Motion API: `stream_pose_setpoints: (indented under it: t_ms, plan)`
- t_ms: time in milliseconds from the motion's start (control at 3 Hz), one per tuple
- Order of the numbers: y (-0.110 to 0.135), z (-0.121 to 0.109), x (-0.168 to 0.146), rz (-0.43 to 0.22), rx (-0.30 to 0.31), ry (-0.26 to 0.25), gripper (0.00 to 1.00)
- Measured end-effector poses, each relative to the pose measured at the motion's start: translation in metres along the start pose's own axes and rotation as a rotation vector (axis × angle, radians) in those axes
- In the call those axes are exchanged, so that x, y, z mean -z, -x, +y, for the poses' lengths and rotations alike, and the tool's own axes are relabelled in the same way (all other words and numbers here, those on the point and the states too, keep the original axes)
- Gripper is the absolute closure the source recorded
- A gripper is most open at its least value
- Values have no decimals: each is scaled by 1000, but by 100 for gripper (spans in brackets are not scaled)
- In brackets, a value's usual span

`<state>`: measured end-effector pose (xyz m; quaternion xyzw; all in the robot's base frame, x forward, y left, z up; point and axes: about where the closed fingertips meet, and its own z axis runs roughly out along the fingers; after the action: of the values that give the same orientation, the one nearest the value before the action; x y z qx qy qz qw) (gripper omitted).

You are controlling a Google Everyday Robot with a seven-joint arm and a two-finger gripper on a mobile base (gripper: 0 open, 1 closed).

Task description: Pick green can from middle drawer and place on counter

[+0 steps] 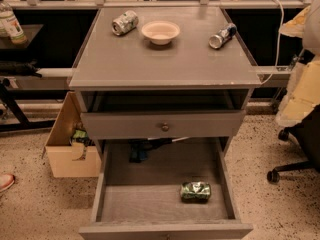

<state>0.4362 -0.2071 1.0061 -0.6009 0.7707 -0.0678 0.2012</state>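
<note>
The green can [195, 191] lies on its side on the floor of the open middle drawer [150, 204], near the drawer's front right corner. It is shiny green with pale patches. The drawer is pulled far out towards me. The counter [165, 64] is the flat grey top of the cabinet above it. My gripper shows at the right edge of this view, and nothing touches the can.
On the counter's far part lie a white-silver can [124, 22], a pale bowl [160, 32] and a slim silver-blue can [222, 36]. A drawer front with a brass knob [164, 127] overhangs the open drawer's back. A cardboard box [70, 149] stands left, an office chair [300, 149] right.
</note>
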Motion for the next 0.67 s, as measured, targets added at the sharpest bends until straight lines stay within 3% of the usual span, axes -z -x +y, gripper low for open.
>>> stream_pose_setpoints:
  t_ms: [667]
  plan:
    - [-6,3,-18,9,-6,16,0]
